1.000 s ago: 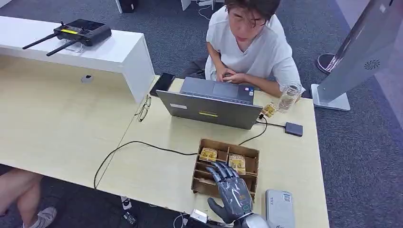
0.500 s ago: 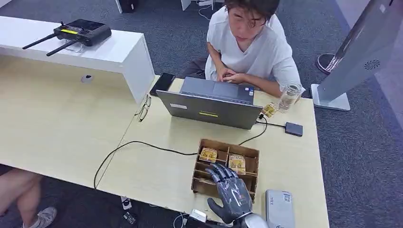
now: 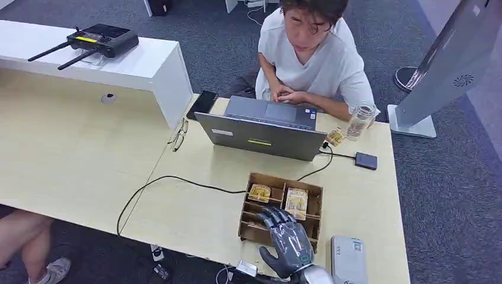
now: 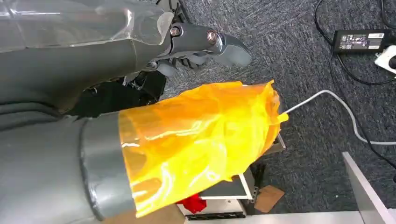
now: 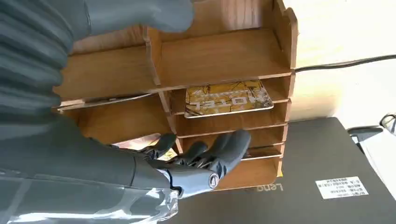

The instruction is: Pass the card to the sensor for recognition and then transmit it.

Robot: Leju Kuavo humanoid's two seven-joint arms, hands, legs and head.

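Wooden box (image 3: 260, 232) with compartments sits near the front edge of the desk (image 3: 195, 219), left of the grey sensor (image 3: 348, 260). Two yellow cards lie in its far slots; the right one (image 3: 296, 202) lies just ahead of the right hand (image 3: 290, 239), whose fingers curl down into the box. Whether they hold a card, I cannot tell. Judging by this, nothing has reached the sensor yet. Behind stand a laptop (image 3: 260, 135) and a seated person (image 3: 311, 56). The left hand (image 4: 205, 42) hangs over carpet, fingers curled, holding nothing.
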